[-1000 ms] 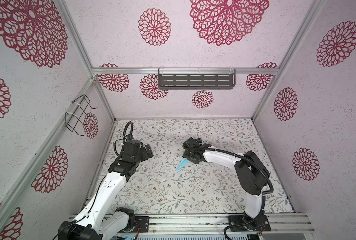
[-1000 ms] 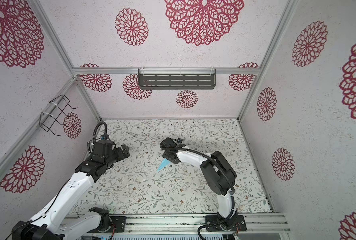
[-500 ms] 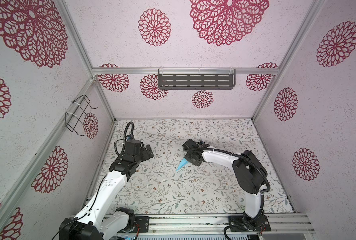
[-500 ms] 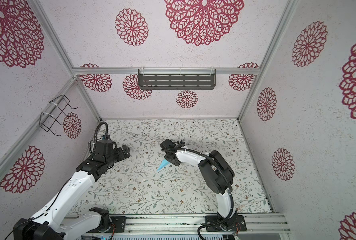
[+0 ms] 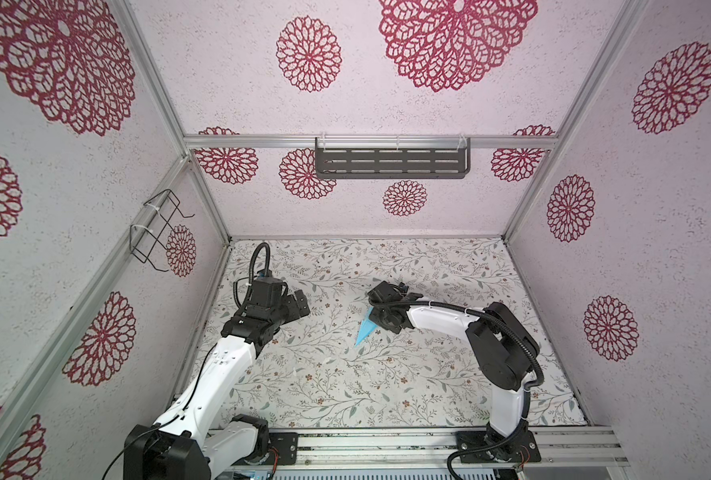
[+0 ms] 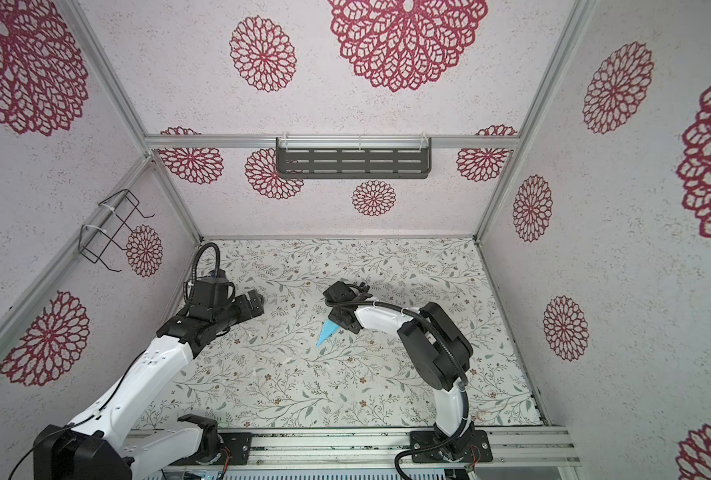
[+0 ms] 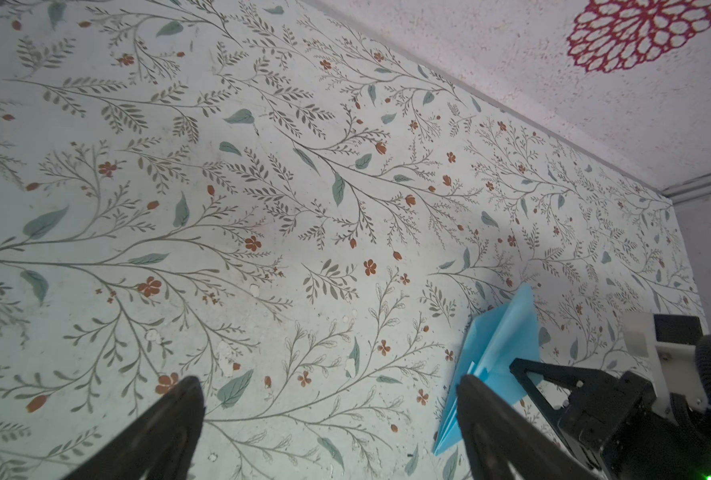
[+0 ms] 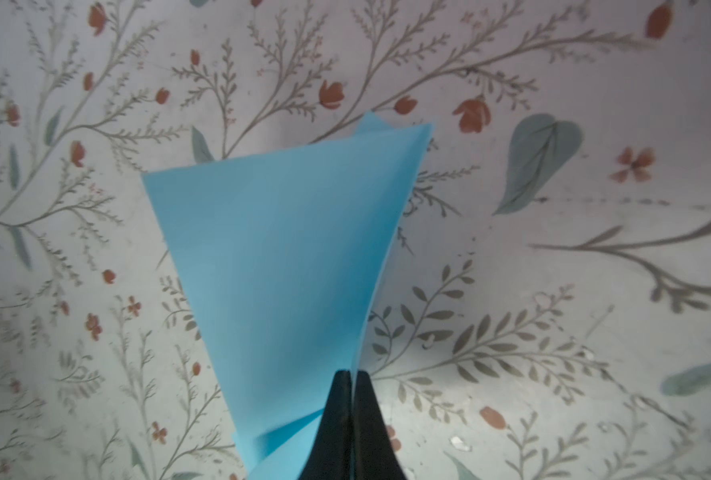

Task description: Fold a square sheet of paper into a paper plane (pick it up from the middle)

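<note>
Pinching lot: narrow, pointed, light-blue paper plane [image 8: 283, 270], its layered edge clamped between the closed fingers of the right claw [image 8: 350, 374].
Nose slants away below that claw toward the floral-printed table mat [image 5: 387, 395]; contact unclear. Risks: the thin bite may let layers slide or wings splay on a quick lift, and a dragged nose would crumple. Left claw [image 7: 329, 380] stands well apart, fingers spread wide, empty, lending no support. Surround: pale textured walls with crimson rosettes [image 5: 308, 54], dark slotted shelf [image 5: 391, 162] beyond both claws, black wire rack [image 5: 156, 230] beside the left claw.
</note>
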